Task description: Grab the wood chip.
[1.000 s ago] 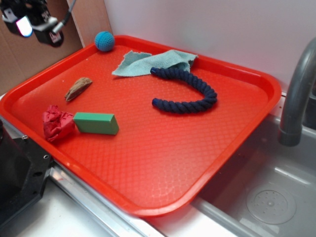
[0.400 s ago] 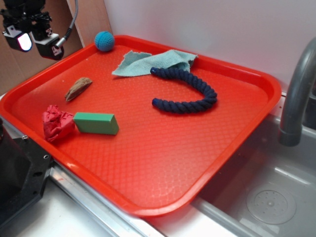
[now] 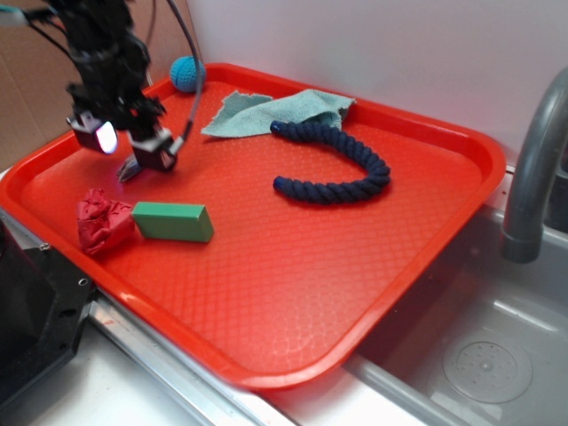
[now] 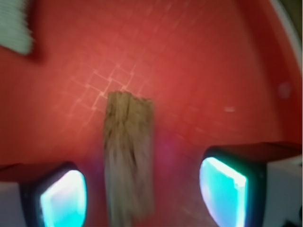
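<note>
Gripper [image 3: 130,149] low over the tray's [image 3: 293,266] left edge area, jaws apart, straddling the wood chip [image 4: 129,156] lying flat on the tray. Green block [image 3: 173,222] and red cloth [image 3: 102,220] nearby.

Open gripper [image 4: 142,198] straddles wood chip [image 4: 129,156], bare tray [image 4: 199,61] around it; green block [image 3: 173,222] and red cloth [image 3: 104,220] lower left.

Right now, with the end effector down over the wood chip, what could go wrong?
The wood chip sits off-centre, nearer one of the fingers of the open end effector, so closing may nudge or twist it rather than pinch it. It lies flat on the tray, so the tips might slide over it. The wrist view is blurred, so alignment is uncertain.
</note>
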Available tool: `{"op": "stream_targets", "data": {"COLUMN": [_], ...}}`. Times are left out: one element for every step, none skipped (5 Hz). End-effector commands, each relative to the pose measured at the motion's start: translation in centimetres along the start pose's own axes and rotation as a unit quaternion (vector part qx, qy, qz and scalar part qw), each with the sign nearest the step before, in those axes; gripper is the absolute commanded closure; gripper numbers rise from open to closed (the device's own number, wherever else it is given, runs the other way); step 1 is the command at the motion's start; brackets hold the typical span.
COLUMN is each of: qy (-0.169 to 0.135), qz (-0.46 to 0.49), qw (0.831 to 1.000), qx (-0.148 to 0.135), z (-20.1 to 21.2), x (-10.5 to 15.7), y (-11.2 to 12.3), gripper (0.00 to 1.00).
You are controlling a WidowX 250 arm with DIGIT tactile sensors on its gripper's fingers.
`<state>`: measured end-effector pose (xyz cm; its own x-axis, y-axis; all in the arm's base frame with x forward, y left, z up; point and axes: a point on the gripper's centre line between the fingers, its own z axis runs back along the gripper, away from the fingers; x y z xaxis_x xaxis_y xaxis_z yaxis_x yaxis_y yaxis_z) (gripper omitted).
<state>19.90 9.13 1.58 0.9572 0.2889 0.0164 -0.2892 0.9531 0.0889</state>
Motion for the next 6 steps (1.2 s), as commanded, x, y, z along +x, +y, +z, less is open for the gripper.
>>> {"op": "stream_targets", "data": {"qy": [0.016, 0.011, -0.022, -0.042, -0.04, -0.025], "qz": [-0.014, -0.052, -0.075, -0.095, -0.095, -0.094], "qw": [1.0, 0.998, 0.996, 0.994, 0.994, 0.995], "qx": [-0.004, -0.015, -0.035, -0.038, -0.043, -0.034], "z": [-1.9, 2.7, 6.5, 9.1, 9.8, 7.5], "x": [0.6, -1.5, -2.6, -2.7, -1.8, -0.7], "y": [0.4, 1.6, 1.5, 1.5, 1.8, 1.9], "gripper": [0.0, 1.0, 1.0, 1.0, 0.69, 0.0]}}
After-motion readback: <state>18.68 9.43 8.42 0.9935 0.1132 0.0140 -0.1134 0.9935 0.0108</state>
